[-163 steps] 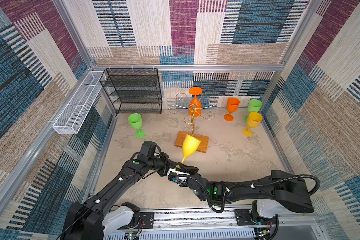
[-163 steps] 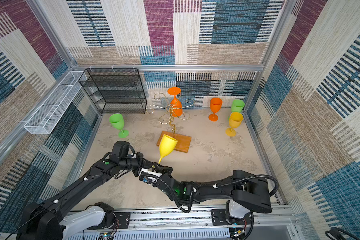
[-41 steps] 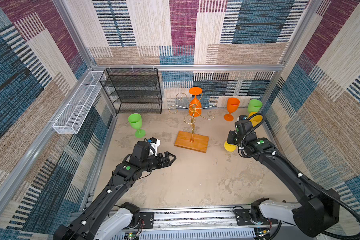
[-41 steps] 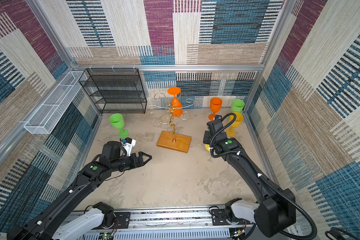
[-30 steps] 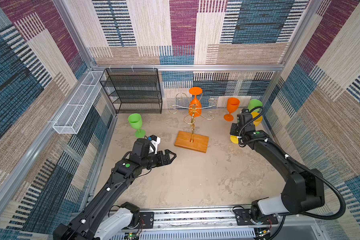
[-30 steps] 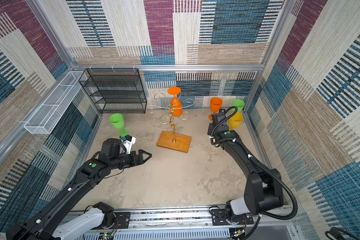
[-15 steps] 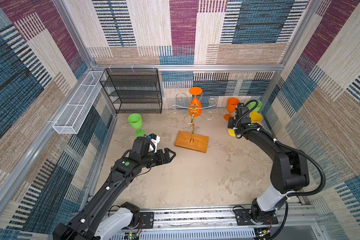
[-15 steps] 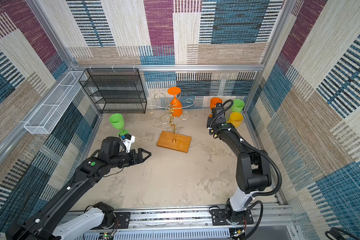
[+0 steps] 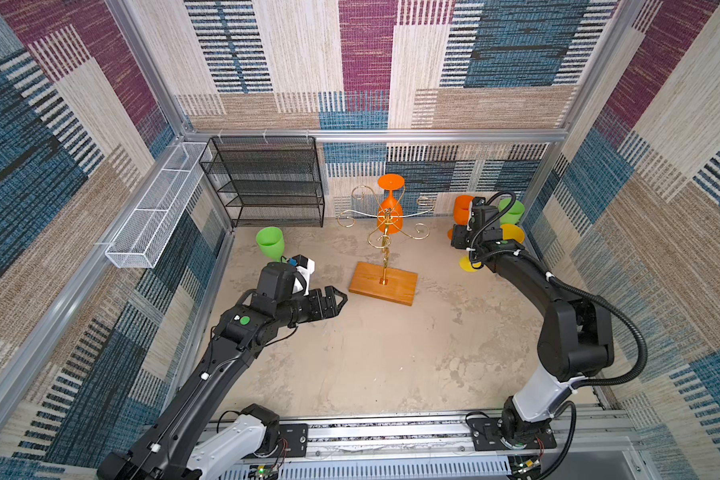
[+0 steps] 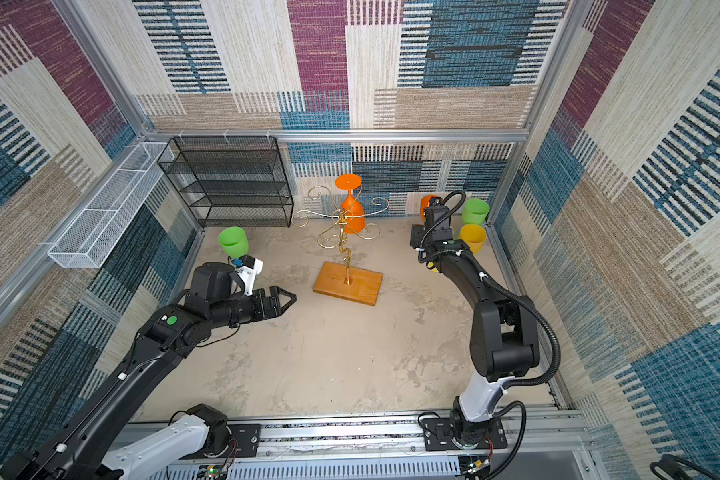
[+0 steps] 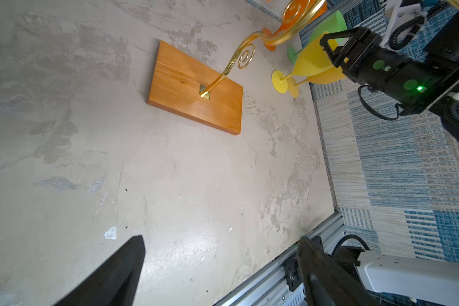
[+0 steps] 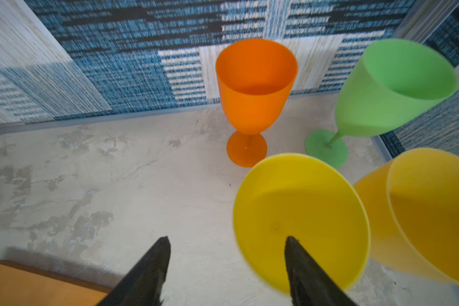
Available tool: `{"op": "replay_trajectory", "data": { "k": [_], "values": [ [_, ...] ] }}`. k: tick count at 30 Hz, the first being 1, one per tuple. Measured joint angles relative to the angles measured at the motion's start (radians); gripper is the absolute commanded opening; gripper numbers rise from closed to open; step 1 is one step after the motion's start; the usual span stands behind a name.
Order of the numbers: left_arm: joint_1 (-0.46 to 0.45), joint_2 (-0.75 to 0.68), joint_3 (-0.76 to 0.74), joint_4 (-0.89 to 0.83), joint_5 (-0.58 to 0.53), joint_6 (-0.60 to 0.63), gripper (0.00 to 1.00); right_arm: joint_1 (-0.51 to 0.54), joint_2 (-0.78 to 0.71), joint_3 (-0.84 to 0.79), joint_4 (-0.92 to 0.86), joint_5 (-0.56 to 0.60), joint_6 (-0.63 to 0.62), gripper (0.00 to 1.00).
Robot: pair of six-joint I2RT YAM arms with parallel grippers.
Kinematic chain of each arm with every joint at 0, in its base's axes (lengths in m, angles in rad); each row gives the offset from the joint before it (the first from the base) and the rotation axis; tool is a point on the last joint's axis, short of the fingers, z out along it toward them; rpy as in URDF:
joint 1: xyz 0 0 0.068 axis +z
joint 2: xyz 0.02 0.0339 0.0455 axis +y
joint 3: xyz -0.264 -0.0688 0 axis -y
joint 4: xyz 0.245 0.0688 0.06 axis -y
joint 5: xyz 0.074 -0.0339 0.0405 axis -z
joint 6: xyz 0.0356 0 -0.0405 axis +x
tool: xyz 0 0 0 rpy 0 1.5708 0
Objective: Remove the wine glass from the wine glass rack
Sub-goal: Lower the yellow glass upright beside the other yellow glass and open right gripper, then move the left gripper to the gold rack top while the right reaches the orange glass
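1. The wine glass (image 9: 389, 206), orange, hangs upside down on the rack (image 9: 385, 253), just above centre in both top views. Its foot is uppermost and its bowl is beside the gold stem.
2. The rack stands upright on its wooden base (image 9: 383, 283), at mid-frame on the floor.
3. The left gripper (image 9: 336, 297) lies left of the base, near it but apart. Its jaws are spread wide and hold nothing, with bare floor between the fingers (image 11: 117, 270).
4. The left arm rises from the lower left, bends at the elbow and runs level to the right, pointing at the base.
5. The right gripper (image 12: 227, 238) is at the upper right with its jaws spread. A yellow glass (image 12: 299, 212) overlaps one finger and is not pinched between them. Whether they touch I cannot tell.
6. The right arm stands up from the lower right, folds at the elbow and reaches up-frame to the standing glasses: orange (image 12: 254, 84), green (image 12: 392, 87) and amber (image 12: 429, 212).
7. A lone green glass (image 9: 270, 243) stands up-left of the left gripper.
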Motion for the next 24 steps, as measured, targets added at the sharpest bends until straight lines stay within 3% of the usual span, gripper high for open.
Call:
{"op": "replay_trajectory", "data": {
  "k": [13, 24],
  "values": [
    [0.000, 0.077, 0.117, -0.089, -0.089, 0.088, 0.93, 0.010, -0.319, -0.124, 0.029, -0.105, 0.040, 0.78],
    [0.000, 0.296, 0.298, -0.095, -0.142, 0.088, 0.91, 0.154, -0.417, -0.166, 0.056, -0.128, 0.030, 0.77]
  ]
}}
